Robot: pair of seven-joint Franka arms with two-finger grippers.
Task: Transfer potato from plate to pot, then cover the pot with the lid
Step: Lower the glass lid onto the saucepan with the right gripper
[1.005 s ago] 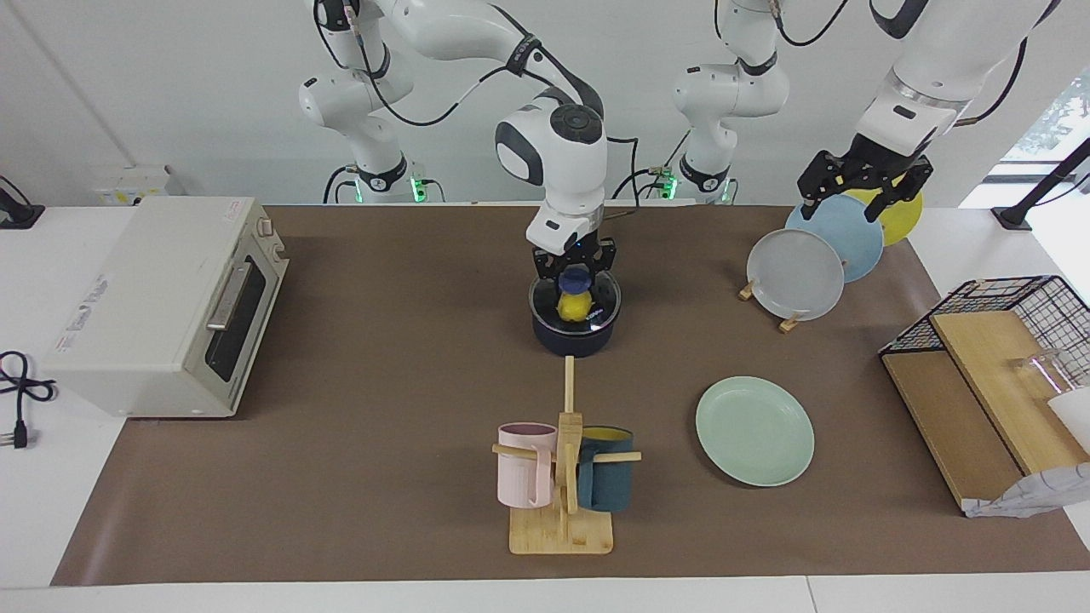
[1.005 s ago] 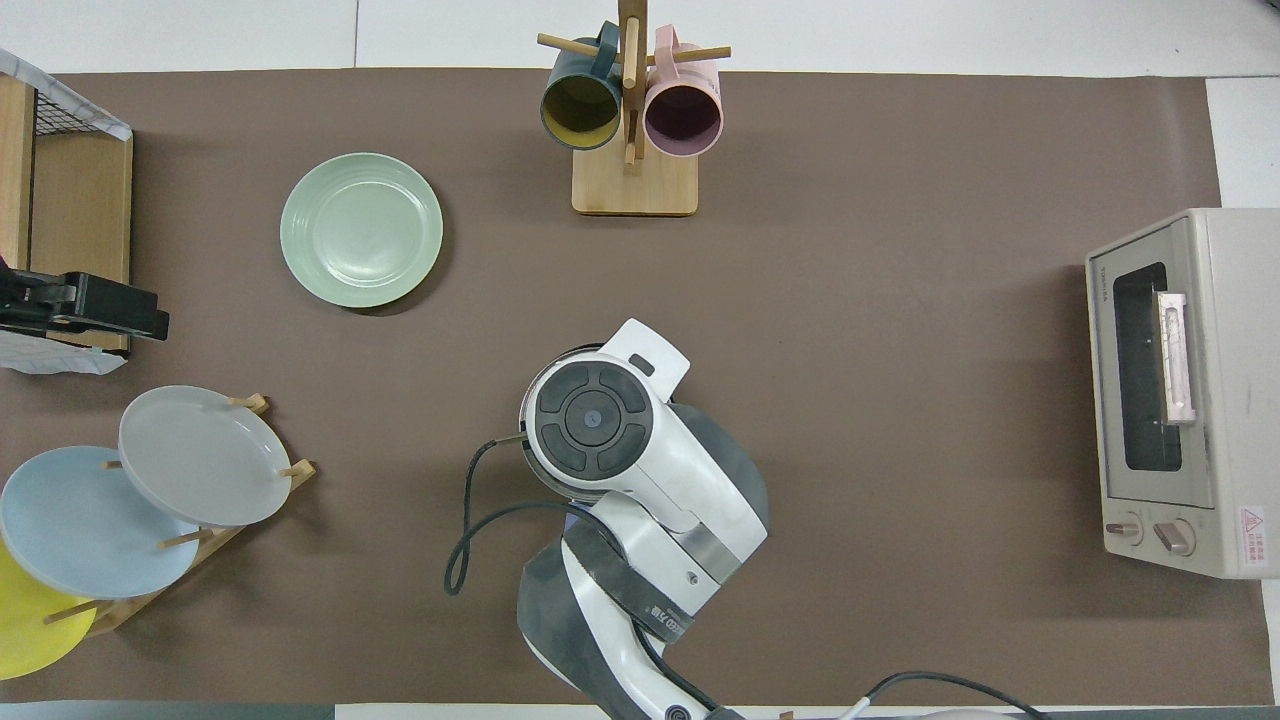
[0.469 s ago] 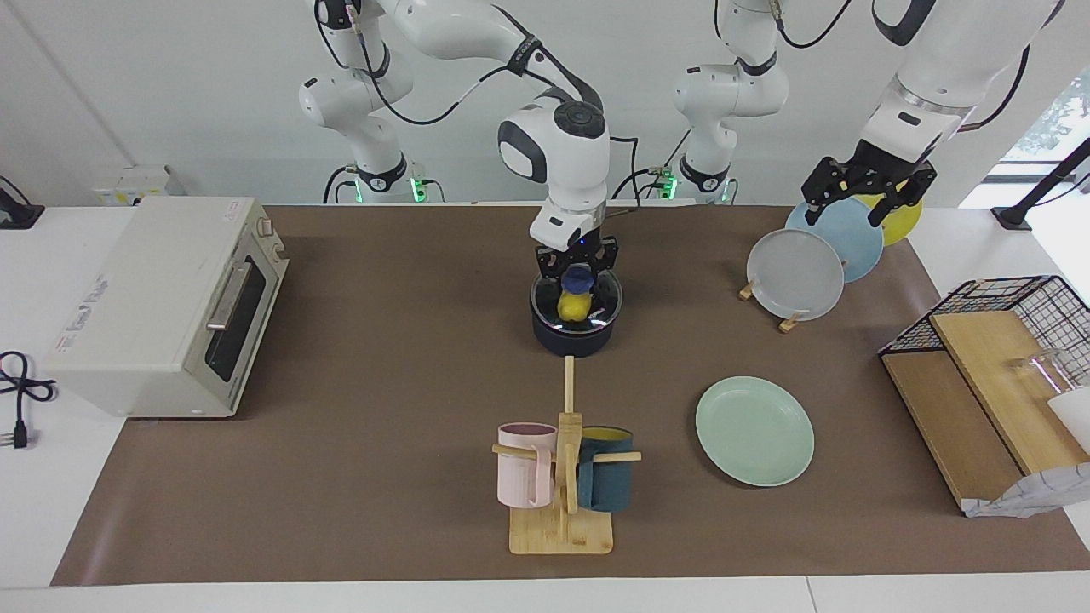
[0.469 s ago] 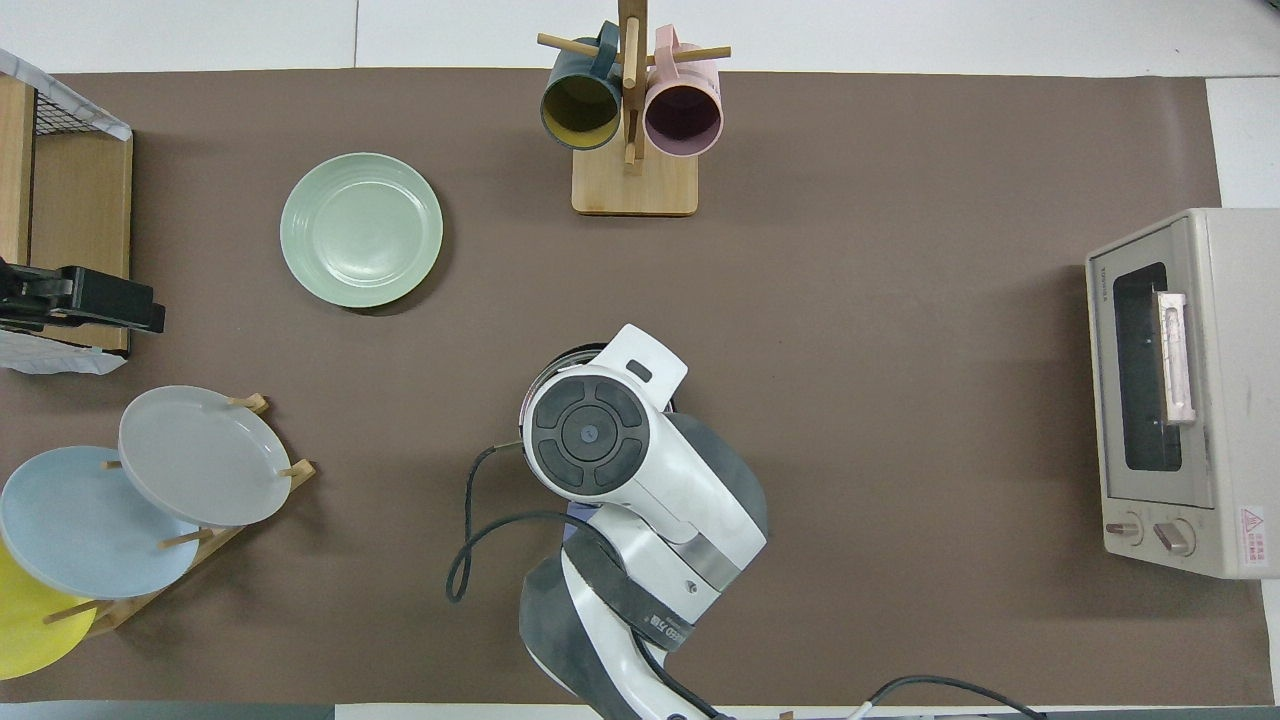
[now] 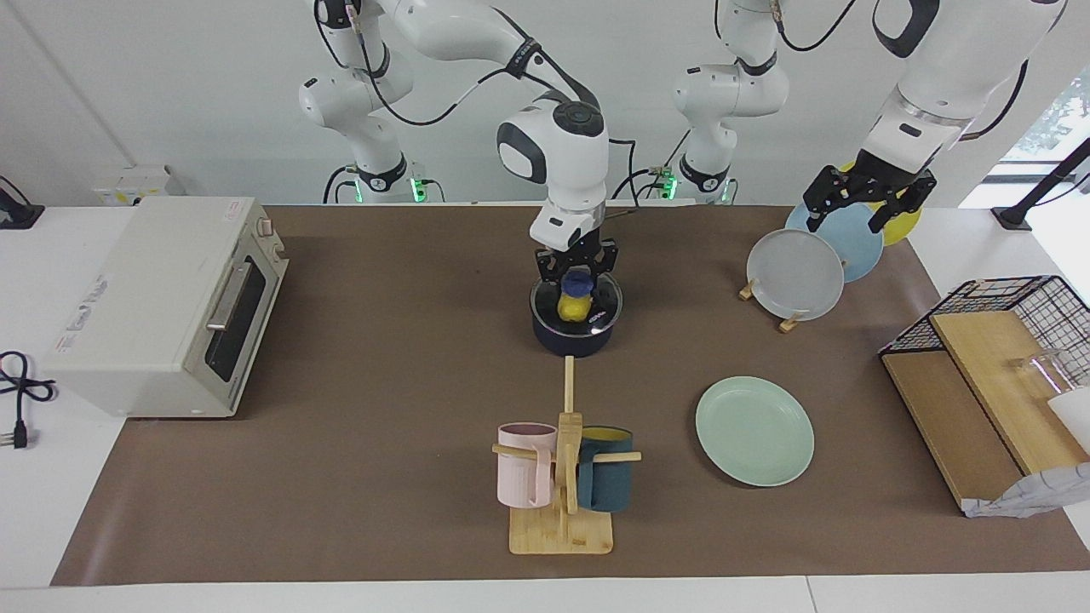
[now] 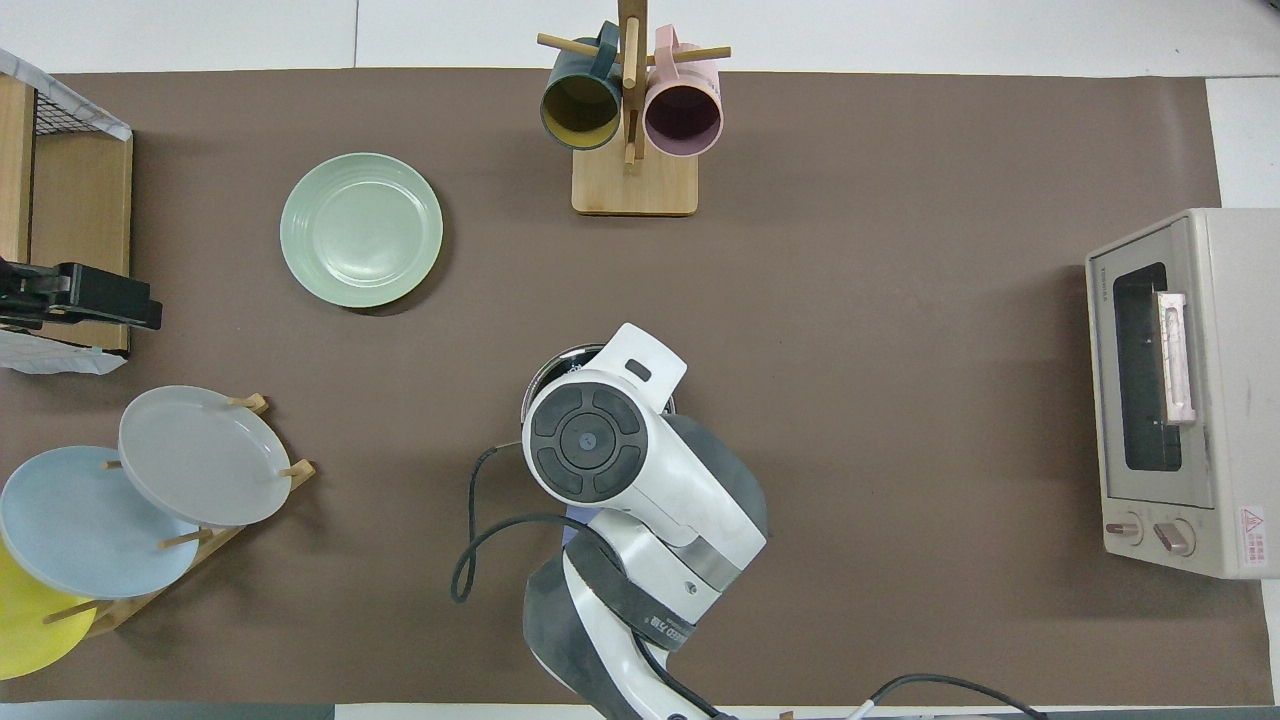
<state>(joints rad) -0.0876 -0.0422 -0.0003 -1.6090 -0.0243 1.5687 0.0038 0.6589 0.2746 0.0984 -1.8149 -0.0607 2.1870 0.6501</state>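
- Brown mat [image 5: 383,383] covers the table; the mint-green plate [image 5: 754,431] lies bare toward the left arm's end.
- Right gripper [image 5: 576,274] is clamped on the glass lid's [image 5: 596,312] blue knob, over the navy pot [image 5: 576,339] holding the yellow potato [image 5: 571,308].
- Left gripper [image 5: 867,197], fingers apart, waits high above the wooden crate [image 5: 788,322].

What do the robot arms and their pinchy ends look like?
Both arms are glossy white with rounded dark grey joints and black cables looping along them. Green lights glow at their bases. The right arm's elbow cap is a dark round disc with ring markings. The right end effector and left end effector are black, angular, two-fingered claws.
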